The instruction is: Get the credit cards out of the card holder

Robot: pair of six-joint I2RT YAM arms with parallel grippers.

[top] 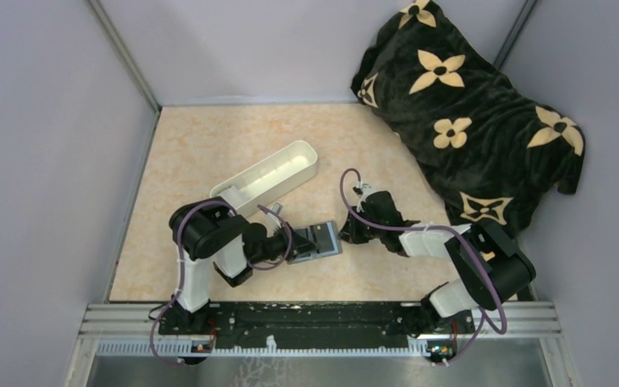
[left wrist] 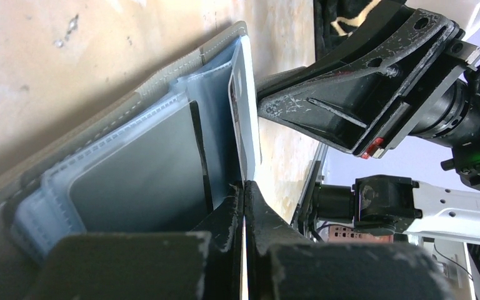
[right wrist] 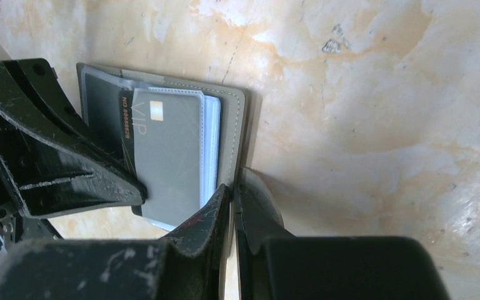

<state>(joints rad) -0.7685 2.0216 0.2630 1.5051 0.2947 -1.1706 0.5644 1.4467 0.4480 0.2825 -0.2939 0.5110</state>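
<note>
The grey card holder (top: 323, 239) lies open on the table between my two grippers. In the right wrist view a grey credit card (right wrist: 169, 150) marked VIP sticks partly out of its blue-grey pocket. My left gripper (left wrist: 244, 185) is shut on that card's edge; the card (left wrist: 247, 106) stands thin and pale in front of its fingers. My right gripper (right wrist: 233, 184) is shut on the card holder's grey outer edge (right wrist: 239, 125). The left fingers (right wrist: 94, 178) show at the card's corner. Another dark card sits in the pocket (left wrist: 137, 169).
A long white plastic tray (top: 270, 179) lies behind the left arm. A black blanket with cream flowers (top: 467, 121) is heaped at the back right. Grey walls close in the beige marbled table (top: 209, 145).
</note>
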